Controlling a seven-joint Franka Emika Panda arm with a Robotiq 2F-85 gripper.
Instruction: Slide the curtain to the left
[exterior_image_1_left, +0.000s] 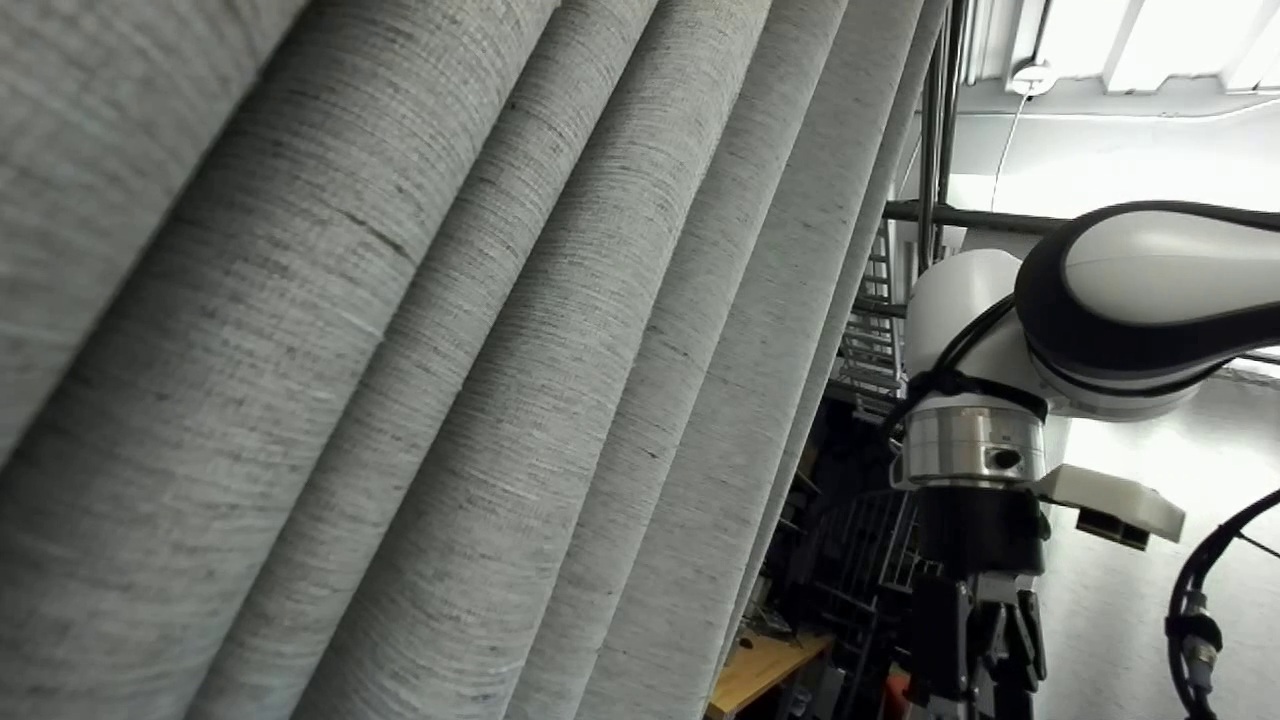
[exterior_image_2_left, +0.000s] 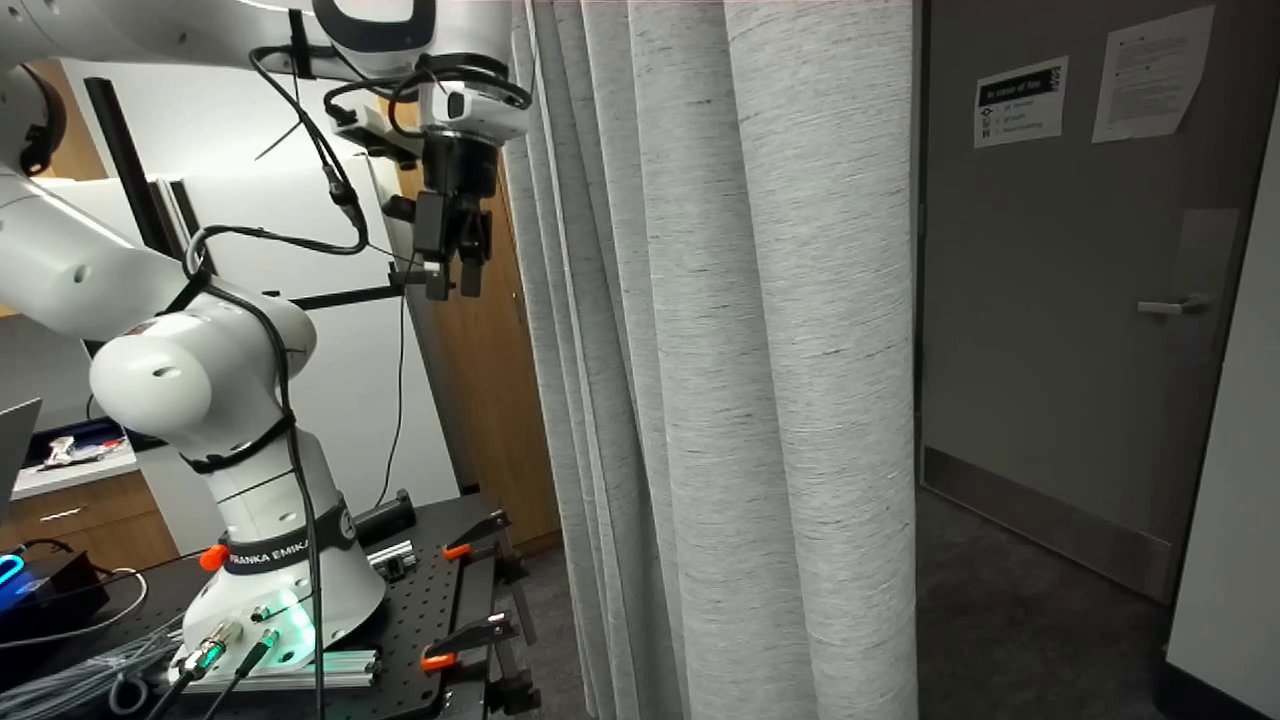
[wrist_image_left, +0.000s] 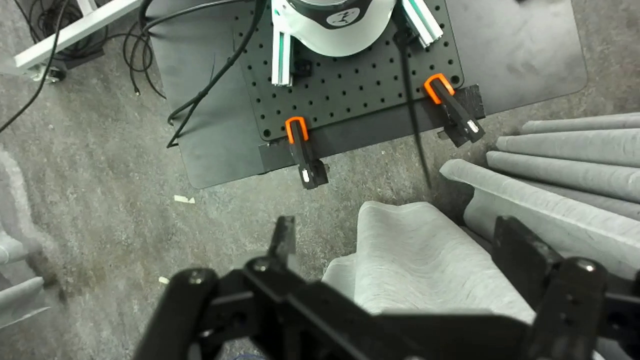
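The curtain (exterior_image_1_left: 480, 380) is a very large light-grey woven drape with deep pleated folds. It fills most of an exterior view and hangs through the middle of an exterior view (exterior_image_2_left: 790, 380). My black gripper (exterior_image_2_left: 455, 288) points down beside the curtain's edge, apparently apart from it. In an exterior view my gripper (exterior_image_1_left: 985, 690) is low at the right, its tips near the bottom edge. In the wrist view my gripper (wrist_image_left: 395, 225) has its fingers wide apart and holds nothing. One curtain fold (wrist_image_left: 420, 250) shows below, between the fingers; more folds lie to the right.
The robot base stands on a black perforated plate (wrist_image_left: 345, 90) with two orange-tipped clamps (wrist_image_left: 302, 155) at its edge. A wooden cabinet (exterior_image_2_left: 490, 380) stands behind the arm. A grey door (exterior_image_2_left: 1060, 350) is beyond the curtain. A cable (exterior_image_2_left: 330, 180) hangs along the arm.
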